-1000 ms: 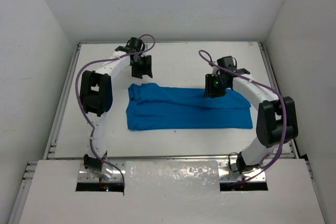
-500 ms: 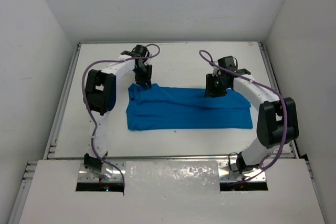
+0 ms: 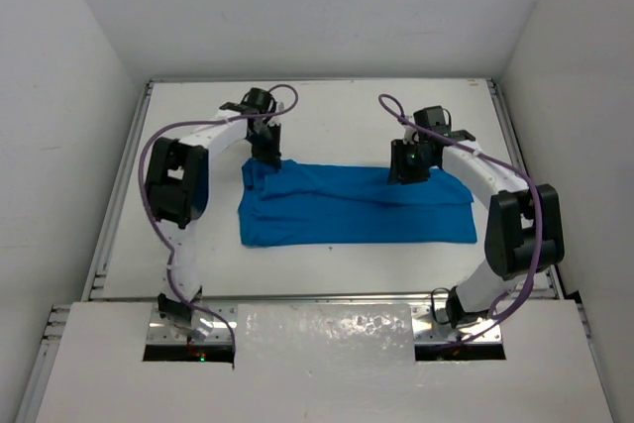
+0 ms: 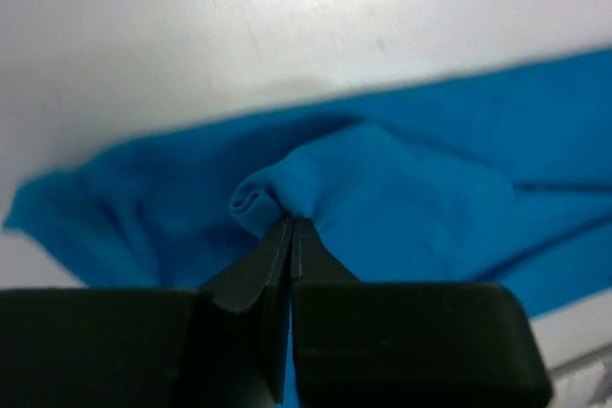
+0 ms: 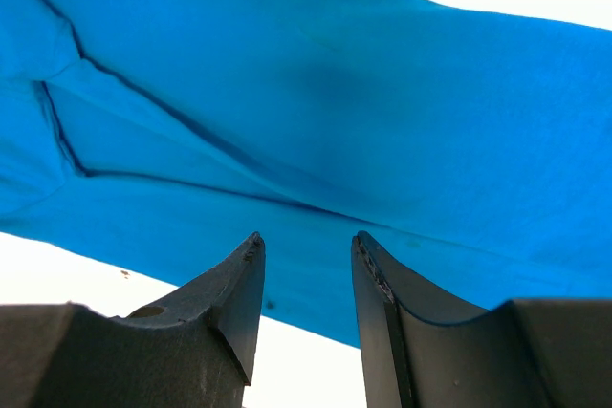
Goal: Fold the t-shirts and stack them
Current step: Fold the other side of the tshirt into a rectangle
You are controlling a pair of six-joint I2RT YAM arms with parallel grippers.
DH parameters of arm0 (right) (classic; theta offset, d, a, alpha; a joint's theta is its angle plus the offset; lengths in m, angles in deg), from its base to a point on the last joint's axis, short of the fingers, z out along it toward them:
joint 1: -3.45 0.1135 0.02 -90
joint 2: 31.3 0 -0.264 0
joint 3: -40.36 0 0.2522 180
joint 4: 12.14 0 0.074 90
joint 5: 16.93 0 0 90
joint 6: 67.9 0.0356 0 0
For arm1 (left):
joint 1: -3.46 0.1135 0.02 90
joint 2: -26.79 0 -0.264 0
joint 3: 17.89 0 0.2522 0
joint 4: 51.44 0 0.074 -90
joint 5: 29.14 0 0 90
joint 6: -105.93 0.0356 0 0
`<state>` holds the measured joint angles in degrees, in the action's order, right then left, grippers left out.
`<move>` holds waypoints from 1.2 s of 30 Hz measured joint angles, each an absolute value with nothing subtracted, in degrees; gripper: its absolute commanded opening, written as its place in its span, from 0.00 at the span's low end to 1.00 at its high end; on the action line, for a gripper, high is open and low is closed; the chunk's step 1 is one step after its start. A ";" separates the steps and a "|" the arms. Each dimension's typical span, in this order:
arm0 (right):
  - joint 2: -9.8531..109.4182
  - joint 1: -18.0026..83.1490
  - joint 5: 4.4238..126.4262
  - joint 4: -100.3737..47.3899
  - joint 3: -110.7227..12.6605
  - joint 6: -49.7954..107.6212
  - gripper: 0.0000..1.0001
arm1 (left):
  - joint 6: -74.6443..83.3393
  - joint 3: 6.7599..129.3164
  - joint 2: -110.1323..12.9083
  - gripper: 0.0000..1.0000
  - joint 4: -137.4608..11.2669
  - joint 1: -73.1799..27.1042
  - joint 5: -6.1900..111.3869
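Observation:
A bright blue t-shirt (image 3: 352,205) lies folded lengthwise into a long band across the middle of the white table (image 3: 337,111). At its far left corner my left gripper (image 3: 269,158) is shut on a pinched tuft of the t-shirt (image 4: 287,188); the cloth bunches up just past the closed tips (image 4: 292,224). Over the far edge of the t-shirt (image 5: 316,93) toward its right end hovers my right gripper (image 3: 407,173). Its jaws stand apart with nothing between the fingertips (image 5: 308,241), and the cloth below them lies flat with creases.
The table has raised rails along the left (image 3: 117,185) and right (image 3: 520,175) sides and white walls all round. Purple cables (image 3: 158,136) loop from both arms. A plastic-covered panel (image 3: 327,329) sits between the arm bases at the near edge.
My left gripper moved across from just behind the shirt onto its far left corner and closed on the cloth. The right gripper has barely moved.

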<state>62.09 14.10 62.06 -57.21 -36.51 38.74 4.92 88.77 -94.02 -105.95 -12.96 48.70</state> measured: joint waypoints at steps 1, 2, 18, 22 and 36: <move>62.09 14.08 62.04 -57.21 -36.49 38.74 0.40 | 4.94 86.98 -91.88 0.00 -105.41 -13.03 48.37; 62.09 14.08 62.00 -57.18 -36.49 38.74 0.40 | 4.92 84.36 -88.75 0.00 -104.40 -13.14 48.08; 62.02 14.04 60.60 -56.14 -35.39 40.32 0.41 | 1.93 45.36 -53.74 0.55 -97.12 -19.87 47.82; 61.17 14.04 60.60 -55.96 -34.96 40.80 0.41 | 1.75 53.49 -56.38 0.55 -98.61 -19.85 52.98; 56.12 14.01 61.71 -56.51 -30.78 40.78 0.41 | 7.89 81.58 -88.86 0.53 -104.27 -19.85 53.20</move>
